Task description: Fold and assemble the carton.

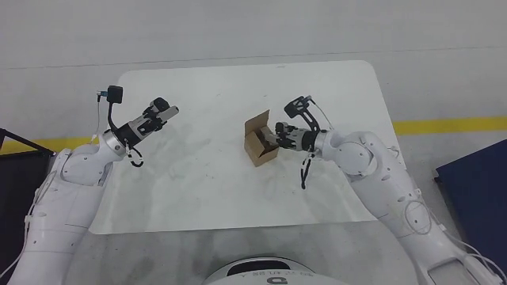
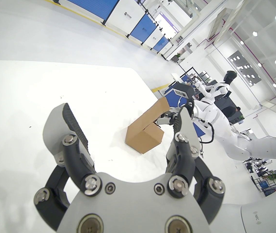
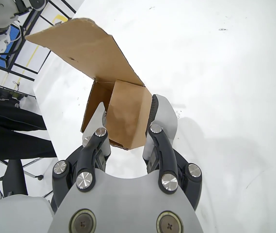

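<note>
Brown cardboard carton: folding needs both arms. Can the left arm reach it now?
Probably yes: only bare white table lies between the open left end effector and the carton; the right end effector is closing on its far side.

Brown carton (image 1: 259,139) stands upright on the table (image 1: 198,194), one flap raised.

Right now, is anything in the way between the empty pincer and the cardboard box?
No, nothing visible. Only bare table lies between the open left pincer and the carton. The right pincer is closing on its far side.

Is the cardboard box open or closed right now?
Open. On the carton, a big flap sticks up and the inside shows. The right end effector is closing on one wall.
</note>
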Controlling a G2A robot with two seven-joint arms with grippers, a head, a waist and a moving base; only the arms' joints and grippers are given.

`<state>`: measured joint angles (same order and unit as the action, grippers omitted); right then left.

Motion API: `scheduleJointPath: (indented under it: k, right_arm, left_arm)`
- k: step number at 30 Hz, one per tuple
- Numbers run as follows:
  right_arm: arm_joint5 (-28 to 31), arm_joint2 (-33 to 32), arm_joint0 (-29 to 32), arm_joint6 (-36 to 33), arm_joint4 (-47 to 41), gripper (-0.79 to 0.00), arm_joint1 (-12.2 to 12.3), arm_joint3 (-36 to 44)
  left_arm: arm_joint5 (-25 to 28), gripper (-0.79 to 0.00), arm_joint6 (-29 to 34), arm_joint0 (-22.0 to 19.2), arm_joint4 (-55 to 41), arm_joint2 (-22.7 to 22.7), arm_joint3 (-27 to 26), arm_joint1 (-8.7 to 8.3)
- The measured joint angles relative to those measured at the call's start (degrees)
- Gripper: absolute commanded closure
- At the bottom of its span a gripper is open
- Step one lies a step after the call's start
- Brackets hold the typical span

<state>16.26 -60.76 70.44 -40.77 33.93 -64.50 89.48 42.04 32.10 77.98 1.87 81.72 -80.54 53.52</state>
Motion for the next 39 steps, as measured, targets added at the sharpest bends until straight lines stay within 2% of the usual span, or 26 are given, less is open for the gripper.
scheduleJointPath:
  k: [2, 8, 9, 11, 14, 25, 30, 31, 32, 33, 35, 39]
  right_arm:
    - [-1.7, 0.8, -0.3, -0.5, 1.6, -0.292, -0.1, 0.5]
    - [-7.5, 3.1, -1.0, -2.7, 7.0, -0.249, -0.4, 2.1]
    - [-8.4, 3.4, -1.2, -3.2, 8.0, -0.225, -0.5, 2.3]
    - [-10.5, 4.3, -1.5, -4.3, 10.2, -0.092, -0.6, 3.1]
    - [-13.9, 5.5, -2.0, -6.4, 13.9, 0.000, -0.8, 4.6]
    - [-34.6, 15.0, -4.4, -23.6, 40.0, 0.000, -2.4, 15.2]
    - [-40.0, 14.6, -3.1, -24.2, 40.7, 0.000, -3.1, 18.0]
    - [-41.5, 13.6, -2.3, -23.1, 38.9, -0.049, -3.3, 18.2]
    - [-42.6, 12.8, -1.7, -22.2, 37.3, -0.185, -3.4, 18.2]
    - [-43.5, 11.9, -1.0, -21.0, 35.4, -0.256, -3.5, 18.2]
    - [-44.2, 9.6, 1.0, -17.3, 30.0, -0.259, -3.6, 18.2]
    - [-42.3, 6.1, 4.5, -12.0, 23.3, -0.363, -3.5, 17.6]
  left_arm:
    - [0.0, -0.785, 0.0, 0.0, 0.0, 0.0, 0.0, 0.00]
    - [0.0, -0.785, 0.0, 0.0, 0.0, 0.0, 0.0, 0.00]
    - [0.0, -0.785, 0.0, 0.0, 0.0, 0.0, 0.0, 0.00]
    - [0.0, -0.785, 0.0, 0.0, 0.0, 0.0, 0.0, 0.00]
    - [0.0, -0.785, 0.0, 0.0, 0.0, 0.0, 0.0, 0.00]
    - [0.0, -0.785, 0.0, 0.0, 0.0, 0.0, 0.0, 0.00]
    - [0.0, -0.785, 0.0, 0.0, 0.0, 0.0, 0.0, 0.00]
    - [0.0, -0.785, 0.0, 0.0, 0.0, 0.0, 0.0, 0.00]
    - [0.0, -0.785, 0.0, 0.0, 0.0, 0.0, 0.0, 0.00]
    - [0.0, -0.785, 0.0, 0.0, 0.0, 0.0, 0.0, 0.00]
    - [-0.1, -0.785, 0.0, 0.0, 0.1, 0.0, -0.1, 0.00]
    - [-1.5, -0.785, -0.4, 0.2, 3.5, 0.0, -1.5, -0.01]
